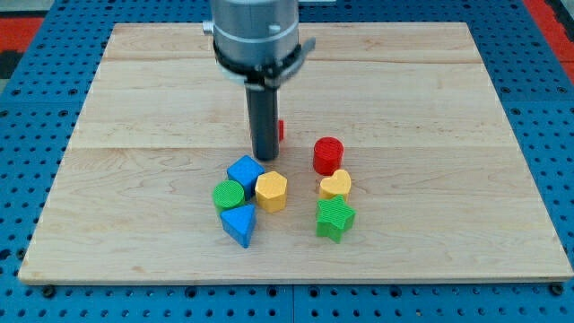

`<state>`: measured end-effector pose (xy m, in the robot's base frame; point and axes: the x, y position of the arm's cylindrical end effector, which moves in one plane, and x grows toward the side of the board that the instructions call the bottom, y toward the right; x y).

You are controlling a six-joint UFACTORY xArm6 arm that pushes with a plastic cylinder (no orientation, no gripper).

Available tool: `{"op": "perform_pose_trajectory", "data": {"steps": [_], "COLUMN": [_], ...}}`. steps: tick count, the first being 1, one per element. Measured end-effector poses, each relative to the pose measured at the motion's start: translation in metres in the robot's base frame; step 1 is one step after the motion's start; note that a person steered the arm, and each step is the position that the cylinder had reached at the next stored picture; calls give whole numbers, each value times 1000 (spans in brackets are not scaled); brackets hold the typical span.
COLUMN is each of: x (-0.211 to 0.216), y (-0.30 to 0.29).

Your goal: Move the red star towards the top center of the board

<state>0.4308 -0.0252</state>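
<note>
Block cluster (282, 197) crowds lower centre; board (430, 81) elsewhere open.

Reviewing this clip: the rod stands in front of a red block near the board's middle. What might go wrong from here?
1. My tip hides most of the red star; only a sliver shows at the rod's right, so contact can't be confirmed and an off-centre push might send it sideways.
2. The blue cube and yellow hexagon sit just below my tip; repositioning could nudge them.

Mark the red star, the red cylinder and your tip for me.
red star (281, 131), camera view: red sliver showing right of the rod.
red cylinder (328, 154), camera view: middle of its side.
my tip (265, 158), camera view: rod's lower end, above the blue cube.
</note>
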Motion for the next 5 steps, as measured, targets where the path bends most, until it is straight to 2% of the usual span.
{"op": "perform_pose_trajectory", "data": {"steps": [1, 2, 3, 4, 5], "x": [-67, -82, -65, -100, -106], "y": [13, 31, 27, 13, 18]}}
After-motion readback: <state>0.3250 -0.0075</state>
